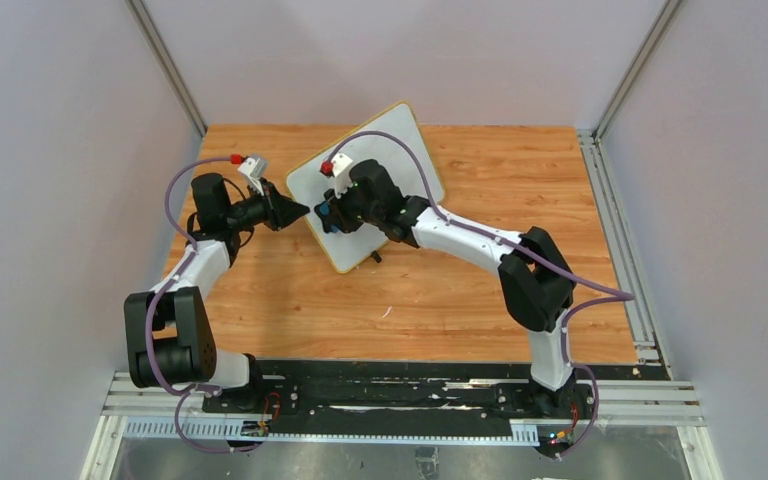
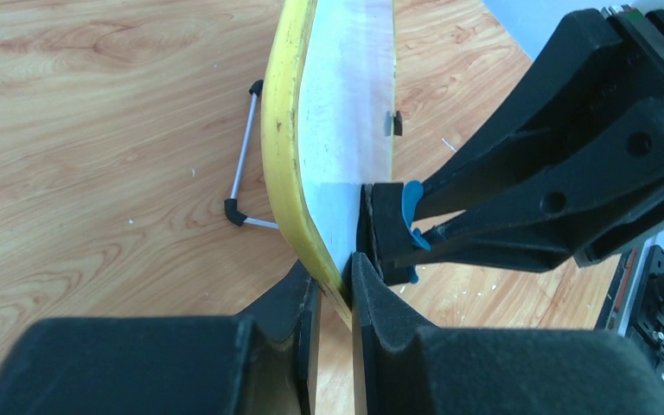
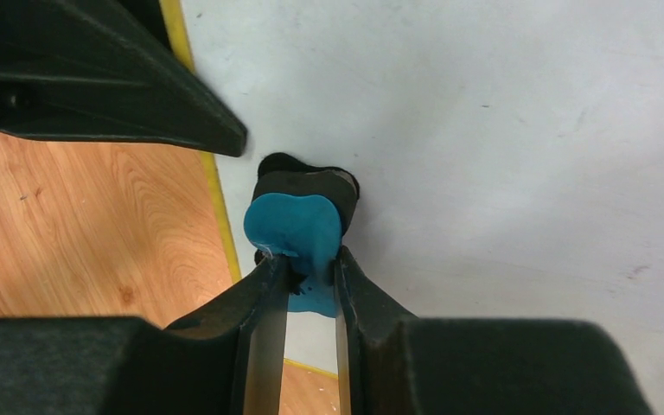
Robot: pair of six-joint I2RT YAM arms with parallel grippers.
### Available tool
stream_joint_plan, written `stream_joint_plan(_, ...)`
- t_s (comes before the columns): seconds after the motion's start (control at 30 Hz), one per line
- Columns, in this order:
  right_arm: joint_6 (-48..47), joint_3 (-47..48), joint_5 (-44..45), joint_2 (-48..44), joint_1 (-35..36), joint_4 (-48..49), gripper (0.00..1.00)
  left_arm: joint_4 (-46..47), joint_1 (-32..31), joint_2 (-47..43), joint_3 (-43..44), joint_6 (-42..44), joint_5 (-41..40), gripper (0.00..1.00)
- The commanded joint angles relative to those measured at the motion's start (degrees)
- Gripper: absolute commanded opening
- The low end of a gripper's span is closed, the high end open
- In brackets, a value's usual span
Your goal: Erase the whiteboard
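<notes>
Both arms reach inward over the counter (image 1: 290,290): left pincer (image 2: 335,277) clamped on the yellow rim of the tilted whiteboard (image 1: 400,150), right pincer (image 3: 311,268) clamped on a blue eraser (image 3: 294,229) pressed against its face.

A wooden table (image 1: 290,300) stands between grey walls (image 1: 50,150). One metal post (image 1: 165,65) rises at its far left corner and another post (image 1: 635,65) at its far right. A metal rail (image 1: 615,220) runs along the right edge, and a black plate (image 1: 390,395) along the near edge. A white speck (image 1: 386,312) lies toward the near edge. A small eraser (image 3: 294,229) — blue grip, black pad — is held in the right pincer, left of the middle.
</notes>
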Motion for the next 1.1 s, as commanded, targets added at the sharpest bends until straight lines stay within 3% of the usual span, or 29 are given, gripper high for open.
stream_joint_plan(0.0, -2.7, -1.8, 7.2, -1.9, -5.0, -0.2, 0.00, -0.8, -0.7, -0.7, 0.6, 5.4, 1.7, 0.00)
stream_joint_plan(0.4, -3.4, -6.4, 8.6, -8.0, -12.1, 0.3, 0.01, -1.5, -0.7, -0.9, 0.8, 5.9, 1.5, 0.00)
stream_joint_plan(0.63, -3.9, -8.9, 10.3, -12.1, -12.6, -1.1, 0.01, -1.6, -0.7, -0.5, 1.0, 5.9, 1.3, 0.00)
stream_joint_plan(0.83, -3.7, -9.0, 15.9, -14.8, -13.4, -7.0, 0.01, -2.4, -0.6, -0.7, 1.1, 6.7, 1.1, 0.00)
stream_joint_plan(1.07, 0.8, -12.1, 15.7, -20.1, -20.2, -15.4, 0.01, -2.6, -0.7, -0.3, 1.1, 7.2, 0.9, 0.00)
